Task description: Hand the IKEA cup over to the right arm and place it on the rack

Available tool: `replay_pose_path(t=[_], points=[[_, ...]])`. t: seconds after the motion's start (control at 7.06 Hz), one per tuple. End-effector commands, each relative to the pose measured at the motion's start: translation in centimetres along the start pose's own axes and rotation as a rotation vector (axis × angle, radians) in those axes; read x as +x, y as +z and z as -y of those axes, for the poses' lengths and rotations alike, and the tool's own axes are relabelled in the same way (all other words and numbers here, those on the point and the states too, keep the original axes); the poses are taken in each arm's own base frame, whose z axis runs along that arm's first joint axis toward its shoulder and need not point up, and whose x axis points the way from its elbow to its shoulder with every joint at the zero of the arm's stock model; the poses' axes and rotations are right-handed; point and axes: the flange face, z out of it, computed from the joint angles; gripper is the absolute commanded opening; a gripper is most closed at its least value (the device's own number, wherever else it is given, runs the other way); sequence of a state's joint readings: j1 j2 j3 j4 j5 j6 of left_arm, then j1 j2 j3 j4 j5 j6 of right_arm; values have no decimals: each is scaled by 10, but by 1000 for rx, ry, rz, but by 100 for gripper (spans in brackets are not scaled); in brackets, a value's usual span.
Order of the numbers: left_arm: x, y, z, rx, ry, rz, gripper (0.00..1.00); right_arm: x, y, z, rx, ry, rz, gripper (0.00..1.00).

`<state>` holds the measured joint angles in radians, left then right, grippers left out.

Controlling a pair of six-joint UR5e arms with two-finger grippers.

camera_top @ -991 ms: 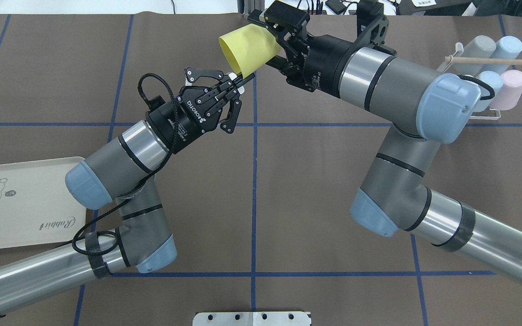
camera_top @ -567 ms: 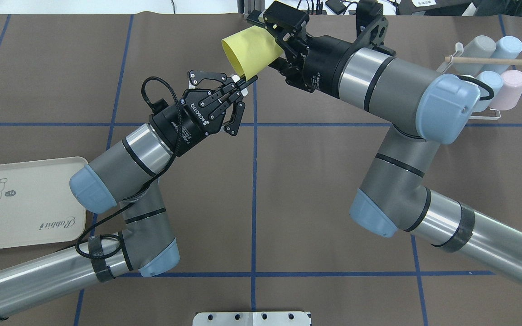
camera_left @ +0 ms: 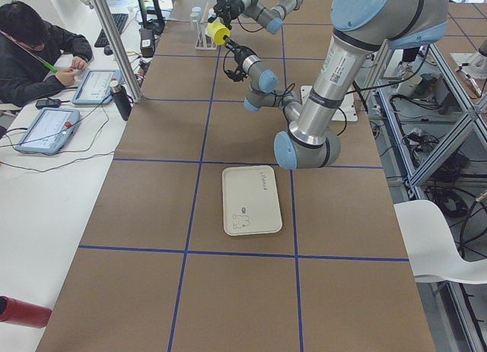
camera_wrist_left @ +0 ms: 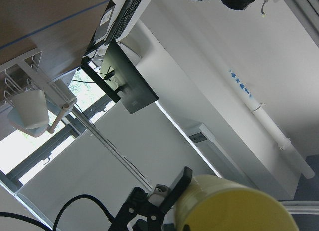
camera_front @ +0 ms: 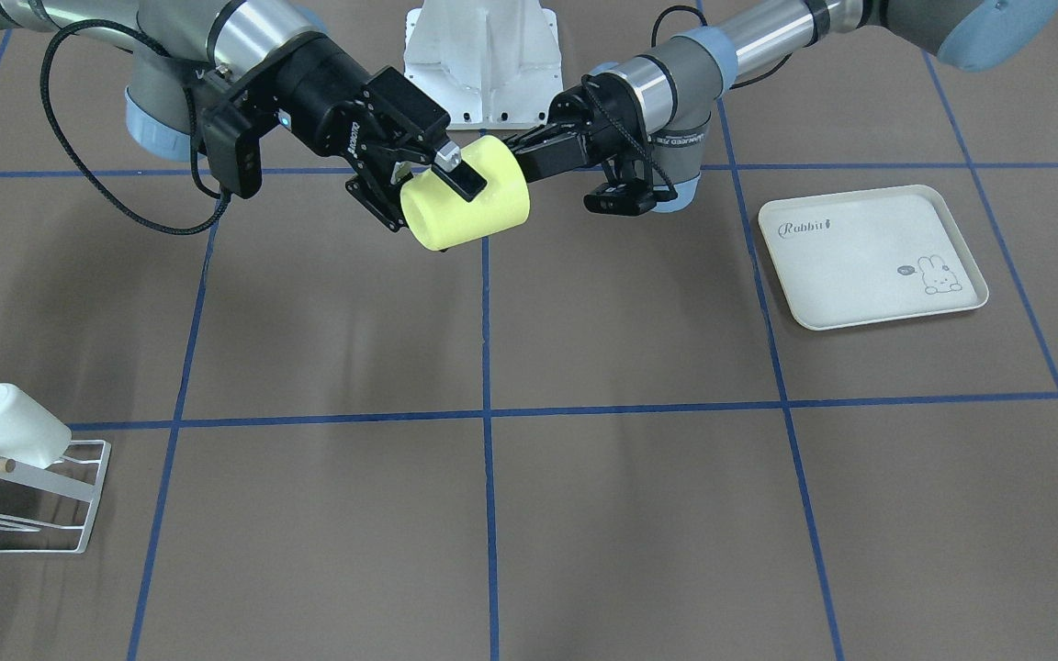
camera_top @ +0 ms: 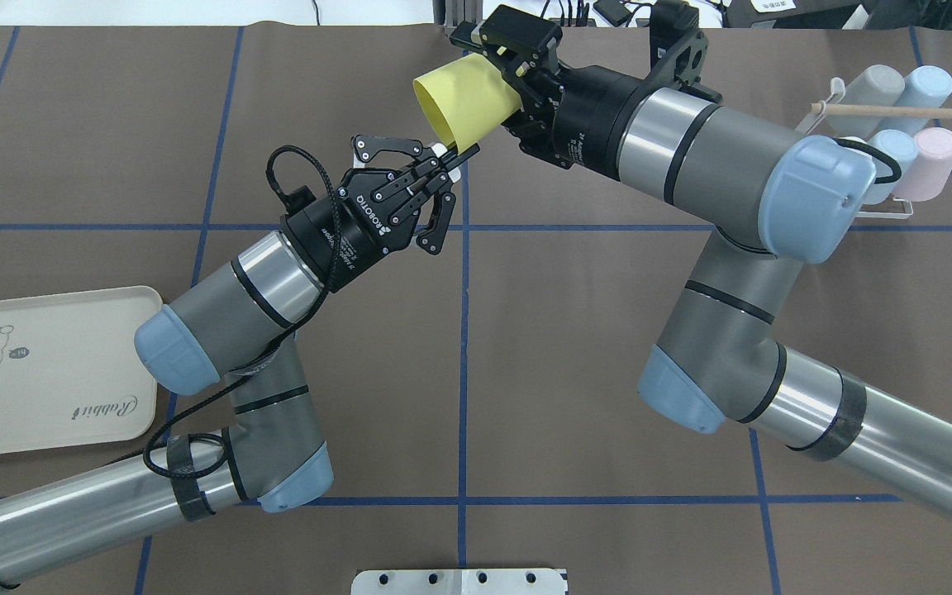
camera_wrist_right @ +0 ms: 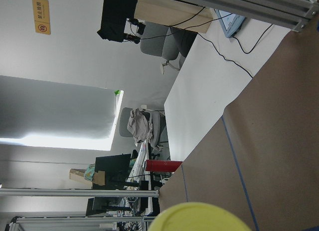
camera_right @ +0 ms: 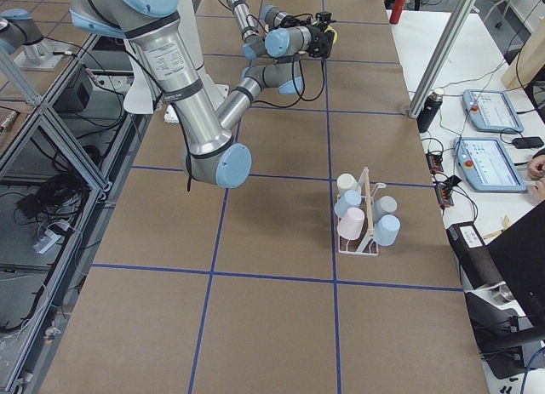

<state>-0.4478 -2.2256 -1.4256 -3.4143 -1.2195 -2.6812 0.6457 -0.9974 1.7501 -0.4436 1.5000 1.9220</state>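
The yellow cup (camera_top: 464, 103) lies on its side in the air above the far middle of the table, its mouth toward my left arm. My left gripper (camera_top: 455, 157) is shut, pinching the cup's rim. In the front view the left gripper (camera_front: 529, 151) meets the cup (camera_front: 465, 202) at its open end. My right gripper (camera_top: 511, 87) stands open with a finger on each side of the cup's base end. The right wrist view shows the cup (camera_wrist_right: 199, 218) at its bottom edge. The white wire rack (camera_top: 856, 211) stands at the far right.
The rack holds several pastel cups under a thin wooden dowel (camera_top: 897, 107). It also shows at the front view's lower left (camera_front: 61, 477). A cream tray with a rabbit drawing (camera_top: 46, 372) lies at the near left. An operator sits beside the table's far edge (camera_left: 34, 48).
My left arm has carried the cup to the right, deeper between the right gripper's fingers. The right arm has hardly moved.
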Motion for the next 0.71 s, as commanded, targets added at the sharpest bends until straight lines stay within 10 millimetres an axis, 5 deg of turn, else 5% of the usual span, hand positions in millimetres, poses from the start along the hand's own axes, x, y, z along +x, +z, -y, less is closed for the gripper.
replay_pose_path(t=[0.0,0.57], points=[[0,-1,-1,-2,0,2,99,0,0,1,10,0,3,0],[2,-2,1,7,104,-18,100,-3,-1,1,8,-1,14,0]])
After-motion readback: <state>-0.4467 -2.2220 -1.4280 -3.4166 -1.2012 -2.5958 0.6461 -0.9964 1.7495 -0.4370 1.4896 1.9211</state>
